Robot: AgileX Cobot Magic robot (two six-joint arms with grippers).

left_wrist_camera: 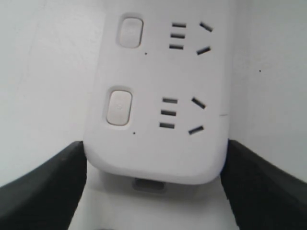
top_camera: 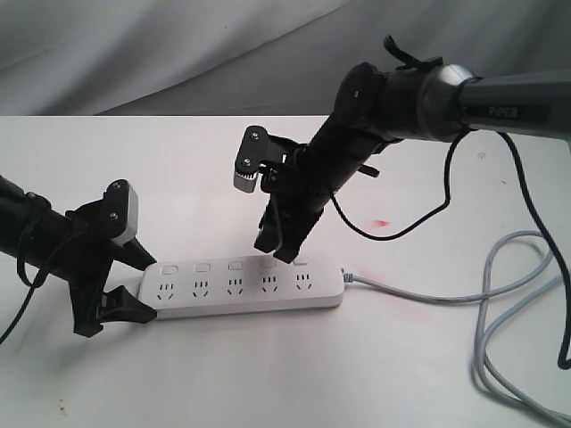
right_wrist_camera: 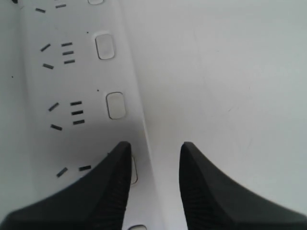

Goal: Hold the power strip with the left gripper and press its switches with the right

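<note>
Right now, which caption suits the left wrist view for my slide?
Left tool grips the power strip by its rounded end from both sides; two switches face the camera.

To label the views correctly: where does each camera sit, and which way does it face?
Exterior: off the arms, angled down on the power strip; both arms, left gripper, right gripper show.
Left wrist: looks along the strip's end; its fingers clamp it.
Right wrist: looks down on switches; open fingertips show.
All share the strip.

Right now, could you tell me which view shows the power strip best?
The exterior view: the power strip shows nearly end to end. The left wrist view shows only one end, the right wrist view only a section.
</note>
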